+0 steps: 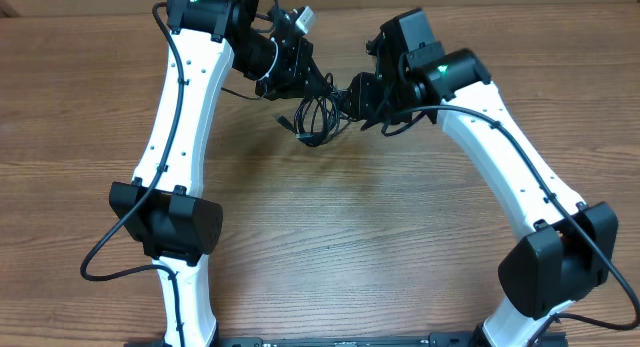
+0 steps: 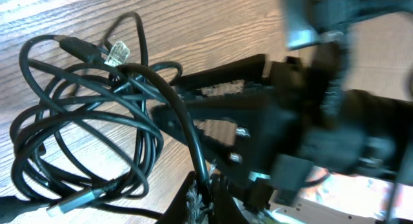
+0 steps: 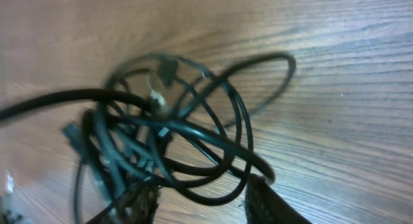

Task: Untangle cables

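The cables (image 1: 316,119) hang as one tangled bunch of thin black cords above the wooden table, between my two grippers. In the left wrist view the cables (image 2: 84,121) loop at the left, with a clear plug (image 2: 118,53) and a silver-tipped plug (image 2: 76,199) showing. My left gripper (image 2: 205,188) is shut on one strand that rises from the bunch. The right gripper (image 3: 200,185) stands with its jaws apart around the lower loops of the cables (image 3: 193,133); its right finger (image 3: 263,197) touches a loop. From overhead, the left gripper (image 1: 305,82) and right gripper (image 1: 357,97) face each other closely.
The right arm's black wrist body (image 2: 284,133) fills the right of the left wrist view, close to my left fingers. Both white arms (image 1: 185,117) (image 1: 510,157) flank the bare wooden table (image 1: 340,237). The table's far edge (image 1: 560,5) runs just behind the grippers.
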